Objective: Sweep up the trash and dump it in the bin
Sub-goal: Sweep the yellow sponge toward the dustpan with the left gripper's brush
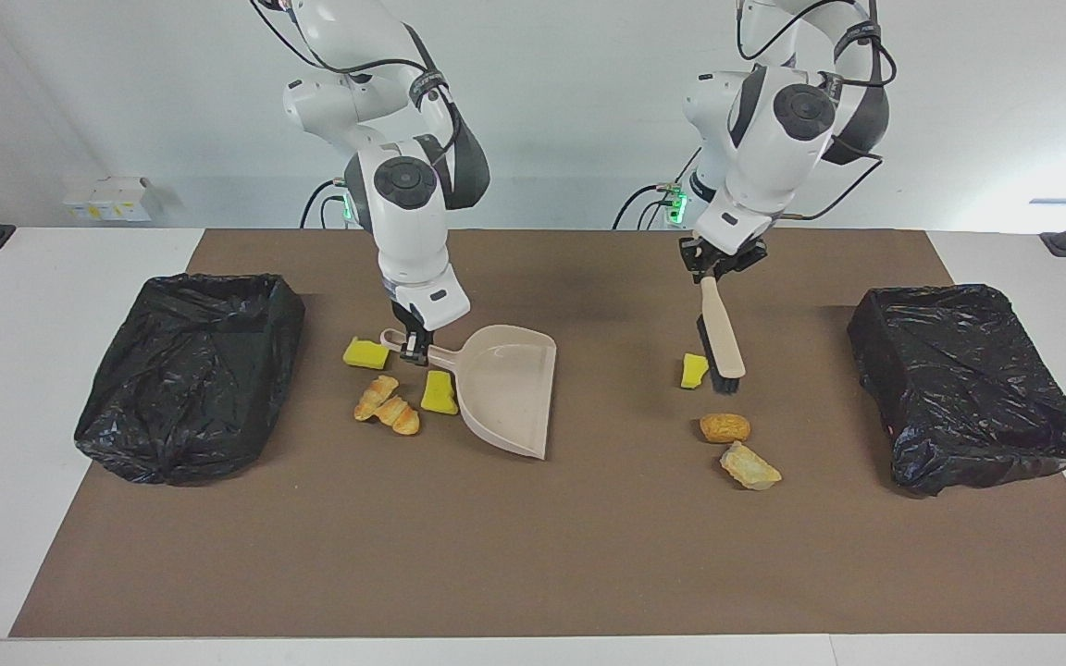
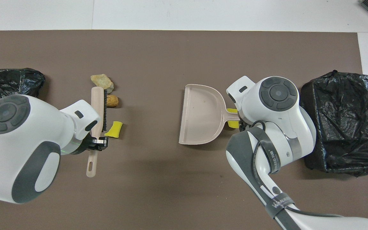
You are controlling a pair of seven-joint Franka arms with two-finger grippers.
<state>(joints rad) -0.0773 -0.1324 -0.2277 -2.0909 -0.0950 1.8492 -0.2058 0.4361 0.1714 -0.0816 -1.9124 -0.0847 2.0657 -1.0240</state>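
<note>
Nearest the robots, the left gripper (image 1: 707,267) is clamped on the handle of the brush (image 1: 721,340), whose dark bristles hang just beside a yellow sponge chunk (image 1: 694,370) toward the left arm's end of the table. Level with that, the right gripper (image 1: 415,350) is closed on the handle of the beige dustpan (image 1: 507,388), which hangs above the middle of the brown mat (image 1: 588,555) with its open mouth facing the brush. Close by that handle lie 2 more yellow sponge pieces, one (image 1: 365,353) nearer the robots and one (image 1: 440,392) on the mat below the raised pan's handle. Slightly farther out lies a croissant-like piece (image 1: 387,406), and at the brush's end a brown bread roll (image 1: 725,427), then a pale bread scrap (image 1: 750,466) farthest of all. The pan looks empty, and what can be seen of the 2 black-lined bins (image 1: 191,370) (image 1: 968,384) at the table's ends shows no scrap. So, as I judge it, both tools are in hand but no sweeping has paid off yet: all 6 scraps remain on the mat, and 3 of them lie below on the pan's closed side, where it cannot catch them as it is held.
</note>
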